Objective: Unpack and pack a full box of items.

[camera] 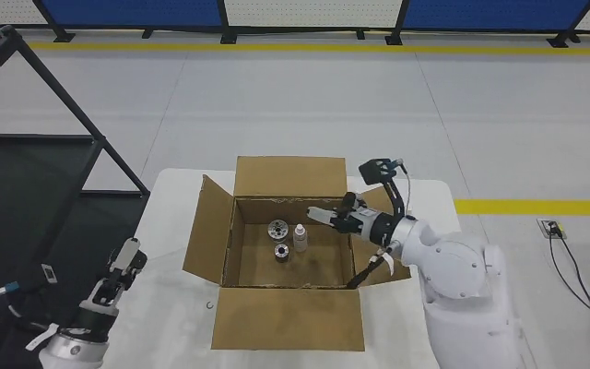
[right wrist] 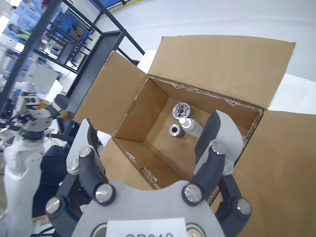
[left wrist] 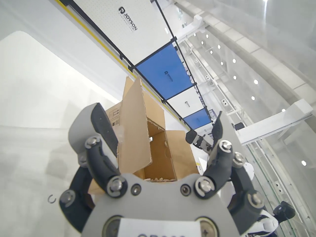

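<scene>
Right wrist view looks down between the jaws of the right gripper (right wrist: 151,120), which stand wide apart and hold nothing, poised over the open cardboard box (right wrist: 222,62) near its right-hand wall. Nearest to those jaws, on the box floor, is the white bottle (right wrist: 191,127). It seems to stand upright with its cap uppermost, so its long axis runs roughly up and down, and the jaws would have to come down on either side of its body. Just beside it sits a small metal cylinder (right wrist: 175,130) with a bore in its top. A little farther on, toward the back wall, is a flanged metal disc (right wrist: 181,110). The three are close together, but whether any touch cannot be told.

In the top view the bottle lies just beyond and below the right gripper, toward the box's middle. The left gripper (left wrist: 159,114) — jaws likewise spread and empty — hangs well apart, out past the left edge of the table (camera: 175,189), with the box's left flap between it and the contents. The right arm is plainly the nearer.
</scene>
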